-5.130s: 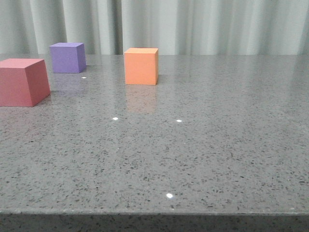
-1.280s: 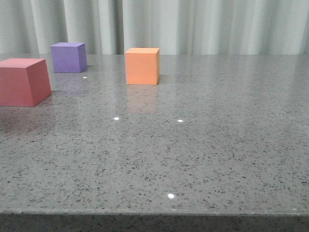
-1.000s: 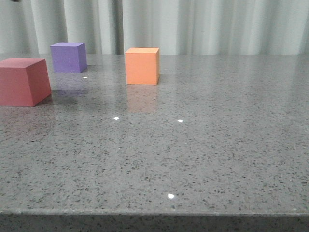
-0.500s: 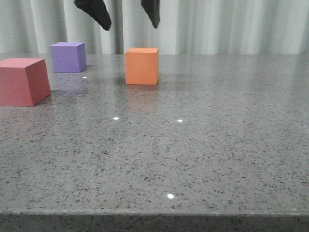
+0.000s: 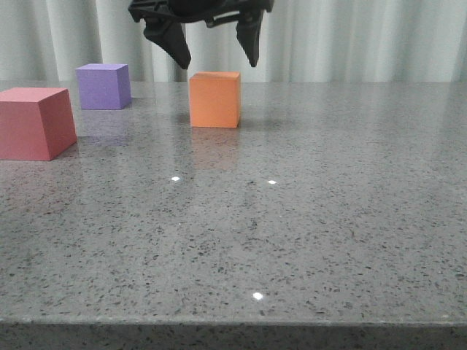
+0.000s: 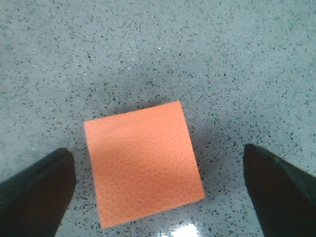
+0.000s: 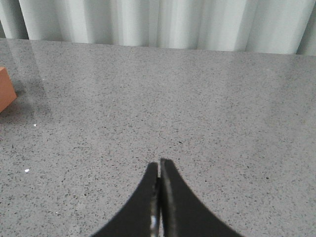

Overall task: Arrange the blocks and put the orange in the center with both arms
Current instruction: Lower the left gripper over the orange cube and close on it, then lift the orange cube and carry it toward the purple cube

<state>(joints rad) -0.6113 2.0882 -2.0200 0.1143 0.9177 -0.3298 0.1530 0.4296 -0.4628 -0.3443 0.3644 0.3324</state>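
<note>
- The left gripper (image 5: 216,60) hangs directly above the orange cube (image 5: 214,99), its two black fingers (image 5: 169,38) spread wider than the cube and their tips just over its top edge, touching nothing.
- From the left wrist view, the orange cube (image 6: 143,162) sits between the fingertips (image 6: 34,190), a clear gap of table showing on each side, the wider gap on the side of the other finger. The cube is turned slightly askew to the line between the tips, so a straight drop would likely meet its faces at a small angle.
- A cube has no long axis to speak of; only that slight twist matters.
- The orange cube stands mid-table towards the back, well apart from the purple cube (image 5: 103,86) at the far left and the red-pink cube (image 5: 35,122) nearer the front left.
- The right gripper (image 7: 159,170) has its fingers pressed together on nothing, low over bare table (image 7: 207,108), the orange cube (image 7: 6,96) only peeking in at the edge of its view. The left arm is clearly the nearer one.
</note>
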